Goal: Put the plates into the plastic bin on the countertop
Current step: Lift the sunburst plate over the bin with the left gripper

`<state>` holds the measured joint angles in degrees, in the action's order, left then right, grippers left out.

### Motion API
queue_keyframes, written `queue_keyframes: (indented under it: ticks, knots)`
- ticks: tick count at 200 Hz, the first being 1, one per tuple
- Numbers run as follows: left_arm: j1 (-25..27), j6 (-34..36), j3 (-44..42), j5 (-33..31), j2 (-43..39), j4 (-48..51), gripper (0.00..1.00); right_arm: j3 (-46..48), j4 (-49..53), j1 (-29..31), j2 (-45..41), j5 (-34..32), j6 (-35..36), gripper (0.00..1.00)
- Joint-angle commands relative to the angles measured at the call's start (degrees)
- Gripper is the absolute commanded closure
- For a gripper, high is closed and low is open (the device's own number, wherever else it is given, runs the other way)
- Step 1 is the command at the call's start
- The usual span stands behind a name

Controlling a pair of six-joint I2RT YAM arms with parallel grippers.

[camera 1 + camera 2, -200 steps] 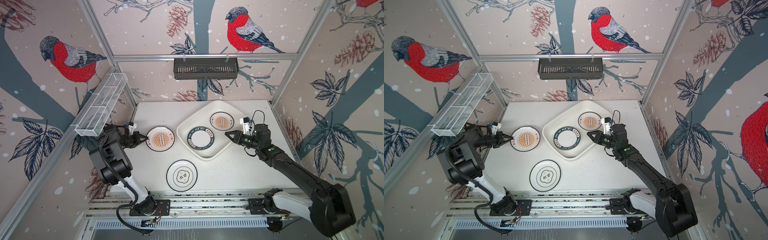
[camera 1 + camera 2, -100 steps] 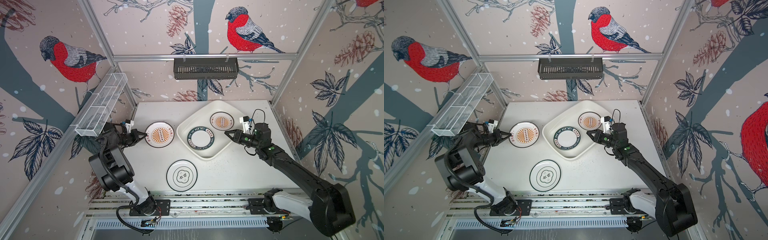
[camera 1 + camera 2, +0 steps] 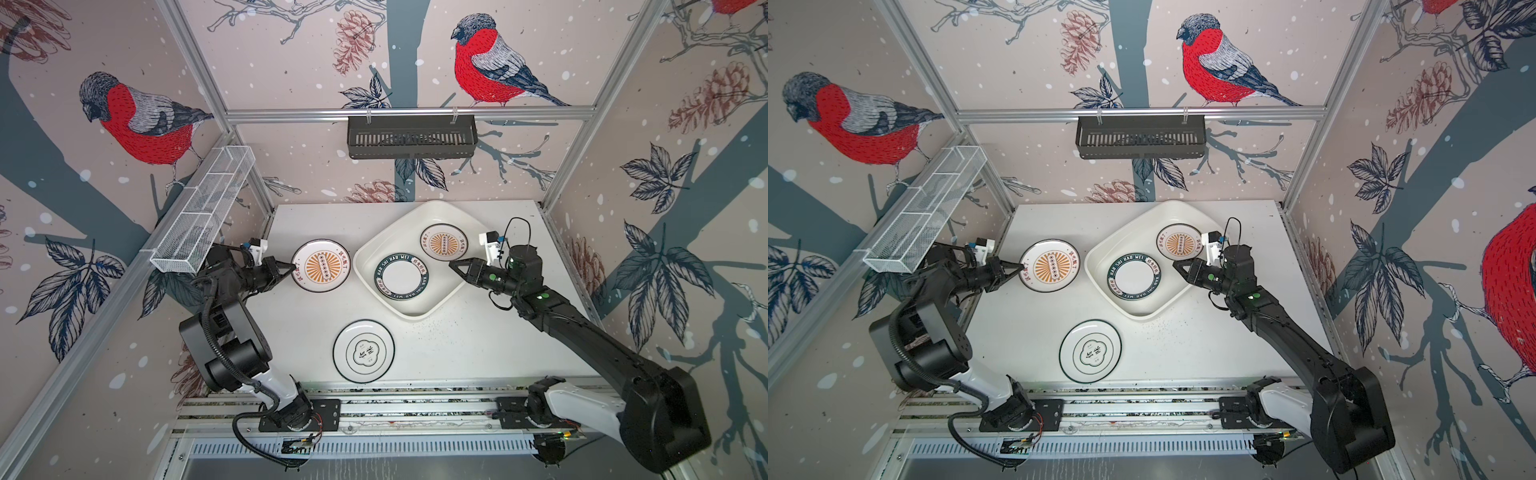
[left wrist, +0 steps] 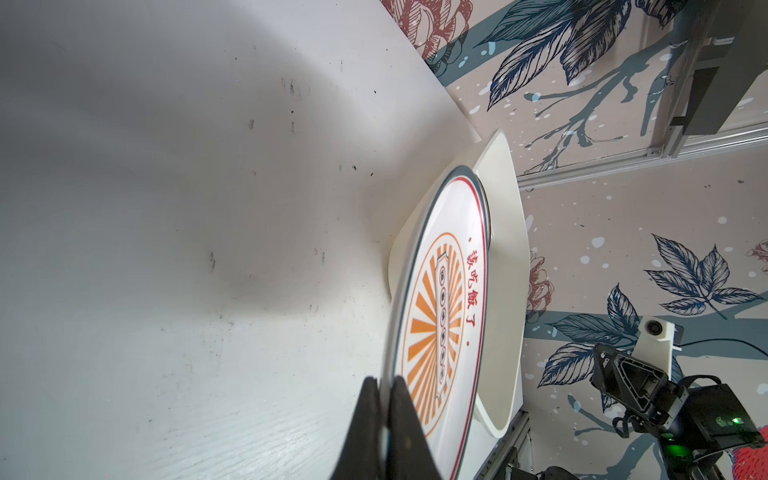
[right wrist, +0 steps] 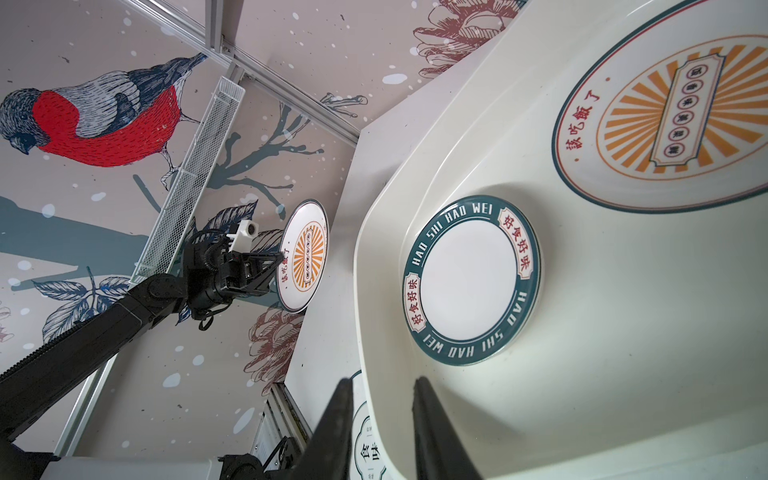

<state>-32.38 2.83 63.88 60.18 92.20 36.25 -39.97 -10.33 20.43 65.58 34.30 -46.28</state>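
Observation:
My left gripper (image 3: 291, 264) is shut on the left rim of a plate with an orange sunburst centre (image 3: 321, 266), holding it off the countertop (image 3: 299, 324) just left of the plastic bin (image 3: 399, 226). The pinch shows in the left wrist view, where the fingertips (image 4: 399, 386) close on the plate's edge (image 4: 440, 316). Inside the bin lie a green lettered-rim plate (image 3: 401, 271) and a second sunburst plate (image 3: 443, 242). A black-rimmed emblem plate (image 3: 363, 351) rests on the counter in front. My right gripper (image 3: 455, 264) hovers over the bin's right side, open with nothing between its fingers (image 5: 424, 399).
A black slotted basket (image 3: 411, 137) hangs on the back wall. A white wire-mesh rack (image 3: 203, 216) juts from the left wall above my left arm. Metal frame posts stand at the counter's corners, and rails run along its front edge.
My left gripper has raised the sunburst plate slightly and carried it a little toward the back, and the arm's elbow has shifted. The right arm has barely moved.

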Motion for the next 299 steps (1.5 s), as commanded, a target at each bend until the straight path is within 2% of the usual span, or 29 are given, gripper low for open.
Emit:
queue_keyframes:
  ticks: [1, 147, 211, 238, 299]
  knots:
    - [1.0, -2.8, -0.6, 3.3, -0.9, -3.6, 1.00, -0.2, -0.8, 0.1, -0.3, 0.5, 0.7, 0.73]
    - [7.9, -12.1, -0.2, 1.4, -2.9, -12.0, 1.00, 0.0, 0.3, -0.5, -1.7, 0.4, 1.0, 0.73]
    - [15.1, -19.4, 0.8, -1.3, -3.5, -19.4, 1.00, -0.8, 1.5, -0.6, -2.2, 0.1, 1.2, 0.73]
    - [19.5, -20.8, 4.3, -3.2, -1.7, -19.6, 1.00, -1.3, 2.7, -0.8, -2.4, -0.3, 1.6, 0.73]
    - [28.3, -28.5, 8.7, -5.9, 2.2, -27.7, 1.00, -1.9, 5.7, -1.7, -4.4, -0.9, 1.9, 0.73]
